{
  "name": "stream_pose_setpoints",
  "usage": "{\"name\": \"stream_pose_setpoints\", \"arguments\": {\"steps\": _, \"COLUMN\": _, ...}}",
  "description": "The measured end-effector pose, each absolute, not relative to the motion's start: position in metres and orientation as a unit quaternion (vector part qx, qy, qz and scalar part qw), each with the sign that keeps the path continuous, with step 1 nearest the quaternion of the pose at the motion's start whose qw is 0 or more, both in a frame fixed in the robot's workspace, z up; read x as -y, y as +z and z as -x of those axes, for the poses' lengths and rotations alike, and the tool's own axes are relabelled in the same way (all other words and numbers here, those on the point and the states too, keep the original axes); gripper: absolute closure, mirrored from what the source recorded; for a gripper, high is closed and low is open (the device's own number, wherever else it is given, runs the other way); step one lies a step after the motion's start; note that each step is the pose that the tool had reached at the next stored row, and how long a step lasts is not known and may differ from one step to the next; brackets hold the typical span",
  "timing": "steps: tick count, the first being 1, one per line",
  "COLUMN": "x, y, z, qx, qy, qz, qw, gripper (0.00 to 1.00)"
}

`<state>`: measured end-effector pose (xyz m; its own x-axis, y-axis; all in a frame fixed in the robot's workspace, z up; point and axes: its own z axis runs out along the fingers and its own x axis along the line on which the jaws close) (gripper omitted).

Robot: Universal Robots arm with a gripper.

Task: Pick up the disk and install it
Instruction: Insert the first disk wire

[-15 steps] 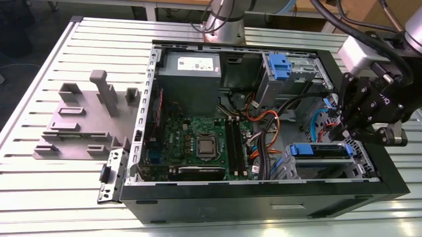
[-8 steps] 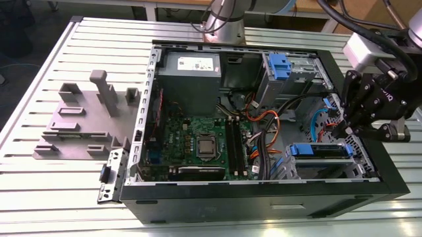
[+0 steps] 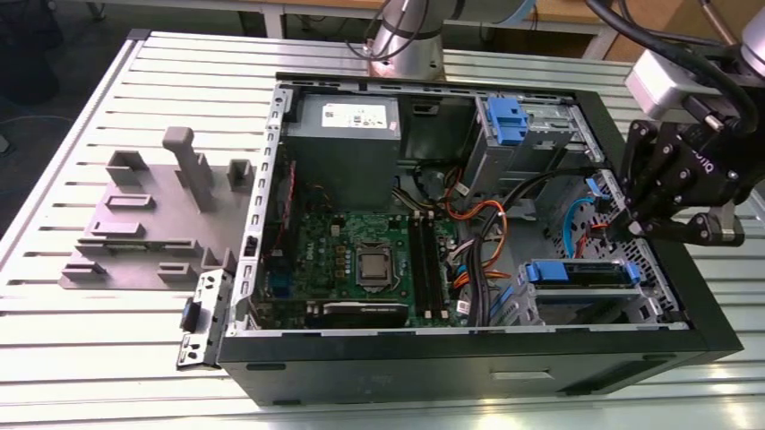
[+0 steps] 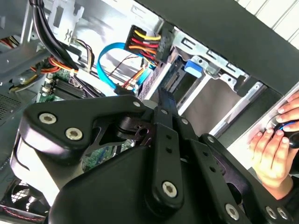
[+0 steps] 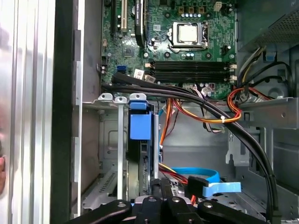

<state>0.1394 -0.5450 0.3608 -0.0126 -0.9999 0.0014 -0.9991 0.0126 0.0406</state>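
- Computer case (image 3: 478, 358) lies open on the slatted metal bench (image 3: 107, 358), its inside facing up.
- Disk (image 3: 581, 276) sits in the silver drive cage (image 3: 651, 300) in the case corner towards the exterior view's right. The blue carrier end faces the case interior.
- In the first wrist view the disk (image 5: 140, 127) stands on edge in a cage slot, with its blue end just beside the cage's metal tabs.
- My gripper (image 3: 624, 226) hangs above the case by the wall on the exterior view's right. It is above the cage and near the disk, but apart from it.
- My gripper is closed.
- A blue flat cable (image 5: 210, 183) curls just beside my gripper, and orange and yellow wires (image 3: 478, 219) run past it.
- Green motherboard (image 3: 358, 260) lies in the case middle. A grey box with a white sticker (image 3: 349, 121) sits at the far end.
- A grey fixture (image 3: 150, 215) stands on the bench, outside the case, at the exterior view's left.
- A person's hand (image 4: 273, 149) rests outside the case wall.
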Motion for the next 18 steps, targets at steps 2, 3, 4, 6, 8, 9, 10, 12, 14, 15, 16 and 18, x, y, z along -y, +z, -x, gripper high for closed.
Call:
{"name": "stream_pose_setpoints", "arguments": {"steps": 2, "x": 0.543, "y": 0.361, "z": -0.141, "qx": 0.711, "qy": -0.014, "qz": -0.703, "qw": 0.015, "gripper": 0.89}}
{"name": "stream_pose_setpoints", "arguments": {"steps": 3, "x": 0.543, "y": 0.361, "z": -0.142, "qx": 0.711, "qy": -0.014, "qz": -0.703, "qw": 0.015, "gripper": 0.89}}
{"name": "stream_pose_setpoints", "arguments": {"steps": 4, "x": 0.542, "y": 0.361, "z": -0.143, "qx": 0.711, "qy": -0.014, "qz": -0.703, "qw": 0.015, "gripper": 0.89}}
{"name": "stream_pose_setpoints", "arguments": {"steps": 6, "x": 0.541, "y": 0.361, "z": -0.144, "qx": 0.711, "qy": -0.015, "qz": -0.703, "qw": 0.015, "gripper": 0.89}}
{"name": "stream_pose_setpoints", "arguments": {"steps": 8, "x": 0.540, "y": 0.361, "z": -0.146, "qx": 0.710, "qy": -0.015, "qz": -0.703, "qw": 0.015, "gripper": 0.89}}
{"name": "stream_pose_setpoints", "arguments": {"steps": 9, "x": 0.539, "y": 0.361, "z": -0.147, "qx": 0.710, "qy": -0.015, "qz": -0.704, "qw": 0.016, "gripper": 0.89}}
{"name": "stream_pose_setpoints", "arguments": {"steps": 10, "x": 0.539, "y": 0.361, "z": -0.147, "qx": 0.710, "qy": -0.015, "qz": -0.704, "qw": 0.016, "gripper": 0.89}}
{"name": "stream_pose_setpoints", "arguments": {"steps": 12, "x": 0.538, "y": 0.361, "z": -0.149, "qx": 0.710, "qy": -0.015, "qz": -0.704, "qw": 0.016, "gripper": 0.89}}
{"name": "stream_pose_setpoints", "arguments": {"steps": 14, "x": 0.537, "y": 0.361, "z": -0.151, "qx": 0.709, "qy": -0.015, "qz": -0.705, "qw": 0.016, "gripper": 0.89}}
{"name": "stream_pose_setpoints", "arguments": {"steps": 15, "x": 0.536, "y": 0.361, "z": -0.151, "qx": 0.709, "qy": -0.015, "qz": -0.705, "qw": 0.016, "gripper": 0.89}}
{"name": "stream_pose_setpoints", "arguments": {"steps": 16, "x": 0.536, "y": 0.361, "z": -0.152, "qx": 0.709, "qy": -0.015, "qz": -0.705, "qw": 0.016, "gripper": 0.89}}
{"name": "stream_pose_setpoints", "arguments": {"steps": 18, "x": 0.535, "y": 0.361, "z": -0.153, "qx": 0.709, "qy": -0.015, "qz": -0.705, "qw": 0.016, "gripper": 0.89}}
